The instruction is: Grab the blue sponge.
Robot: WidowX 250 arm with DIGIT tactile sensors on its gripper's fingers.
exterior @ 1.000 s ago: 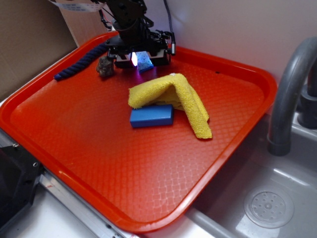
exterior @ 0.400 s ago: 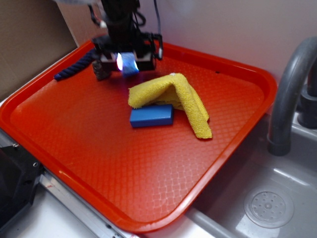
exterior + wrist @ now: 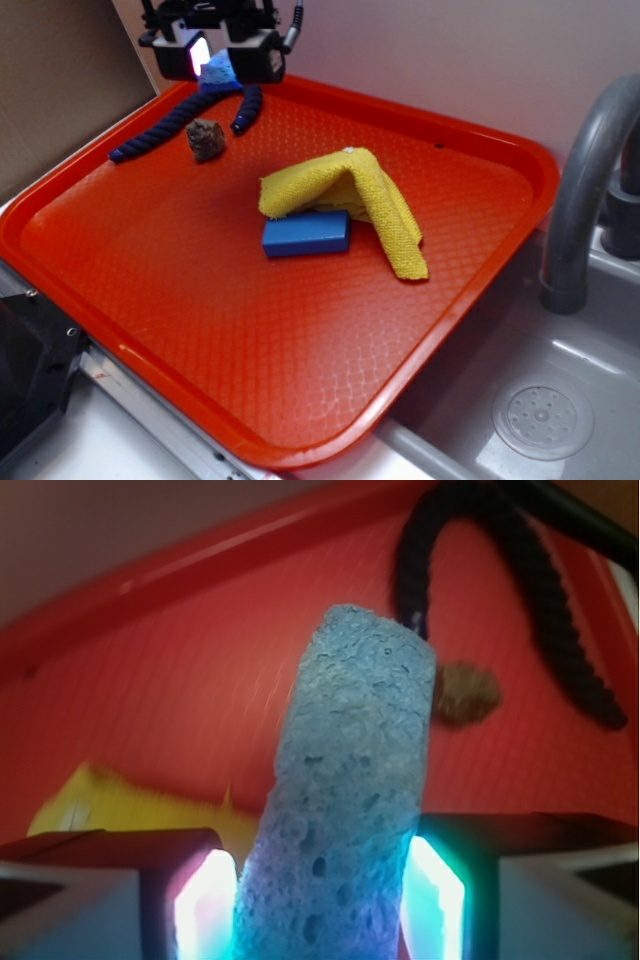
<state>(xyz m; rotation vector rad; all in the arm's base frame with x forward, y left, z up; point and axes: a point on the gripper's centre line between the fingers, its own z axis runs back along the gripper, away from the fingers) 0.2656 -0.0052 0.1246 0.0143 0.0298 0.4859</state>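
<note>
The small, pale periwinkle-blue sponge [image 3: 345, 810], porous and rough all over, was up in the air at the far left corner of the big red plastic tray [image 3: 450, 300], pinched between the two lit pads of the black claw [image 3: 220, 62] and clear of the surface below. From the wrist view the claw was closed on its lower part, one glowing pad on each broad side, and the rest of the sponge stuck out past the pads. It looked light and soft to me, the sort of thing that gives under a squeeze and springs back, and its pitted skin should grip well rather than slide; I judged the hold across the narrow thickness, low on the body, to be a sensible place, though a piece this squashy could bend or twist if squeezed only at one end. Nothing about it seemed fragile. Beneath and just beside the claw a dark navy twisted rope [image 3: 165, 125] curved along the tray's back edge, and a small brown lumpy stone-like object [image 3: 206, 139] sat near it. Well apart, toward the middle of the tray, a crumpled yellow knitted cloth [image 3: 350, 200] draped partly over a smooth, saturated-blue rectangular block [image 3: 306, 233], which could easily be mistaken for the sponge. To the right stood a grey curved faucet [image 3: 585, 180] over a grey sink basin [image 3: 540, 420]. Nothing blocked the claw where it hung; the rope was the nearest thing that might snag.
</note>
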